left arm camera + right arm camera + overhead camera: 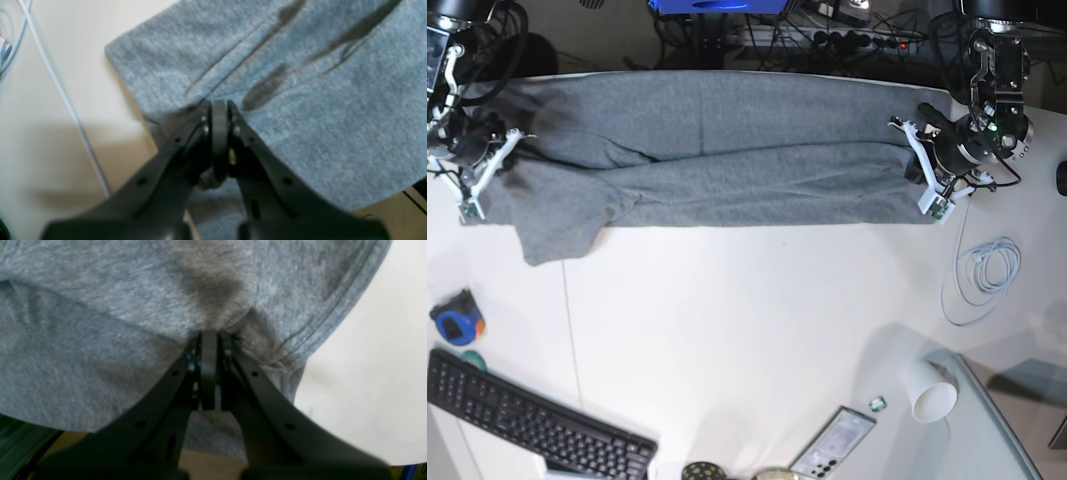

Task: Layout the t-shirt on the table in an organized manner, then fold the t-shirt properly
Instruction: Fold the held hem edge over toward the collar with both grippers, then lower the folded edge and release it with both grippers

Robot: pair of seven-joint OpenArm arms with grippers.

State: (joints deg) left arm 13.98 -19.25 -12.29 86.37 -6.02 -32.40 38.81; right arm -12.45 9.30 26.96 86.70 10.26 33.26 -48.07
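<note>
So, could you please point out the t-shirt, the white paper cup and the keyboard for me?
t-shirt (pixel 727 170): base view, middle of the folded body.
white paper cup (pixel 930 395): base view, its side wall.
keyboard (pixel 527 420): base view, the middle keys.

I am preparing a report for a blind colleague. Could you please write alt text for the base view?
A grey t-shirt lies stretched in a long folded band across the far side of a white table, with the left gripper and right gripper pinching its two ends, jaws shut. Nearer the camera are a black keyboard, a white cable, a paper cup and a phone.
</note>
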